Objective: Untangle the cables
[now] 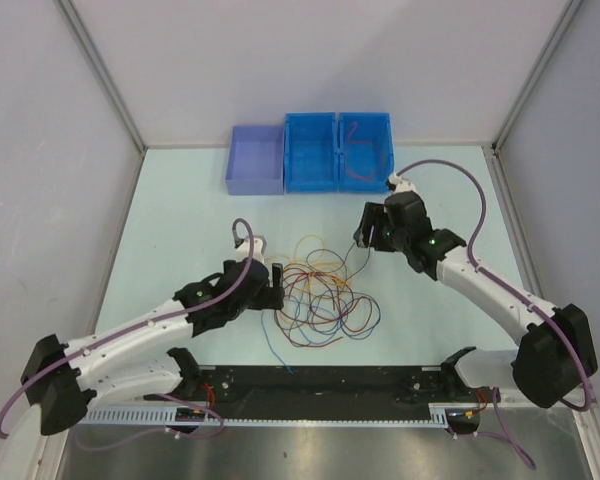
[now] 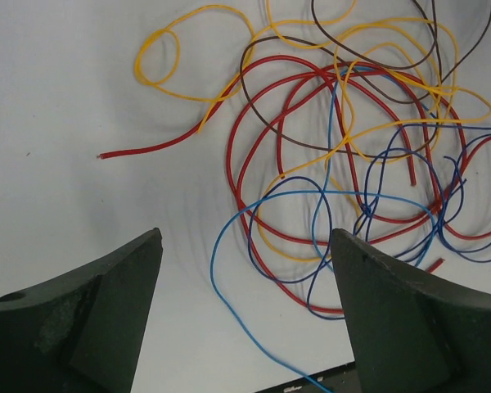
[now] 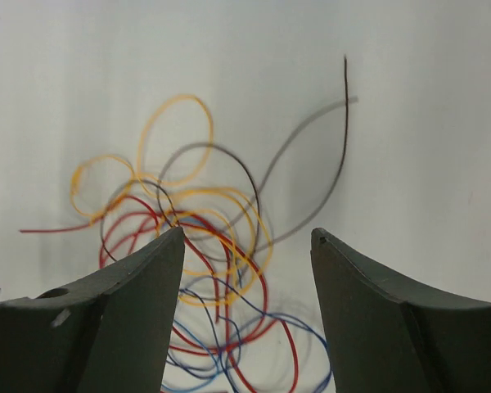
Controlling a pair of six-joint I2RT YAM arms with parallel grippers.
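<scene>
A pale bench (image 1: 180,200) stands between plain grey walls (image 1: 40,150). Along its far edge sit a purple bin (image 1: 256,160) and a blue bin (image 1: 337,150) with two compartments. A red strand (image 1: 346,160) lies looped in the right compartment.

Both claws are open and hold nothing. The left claw (image 1: 272,285) has its jaws wide apart, low over the bench at the left edge of the cables (image 1: 320,295). The right claw (image 1: 364,236) has its jaws moderately apart, above the bench just beyond the pile's far right side.

The cables are a loose tangle of red, yellow, blue and dark strands, lying mid-bench between the two claws. One blue strand trails toward the near edge. One dark end reaches toward the right claw, outside its jaws.
</scene>
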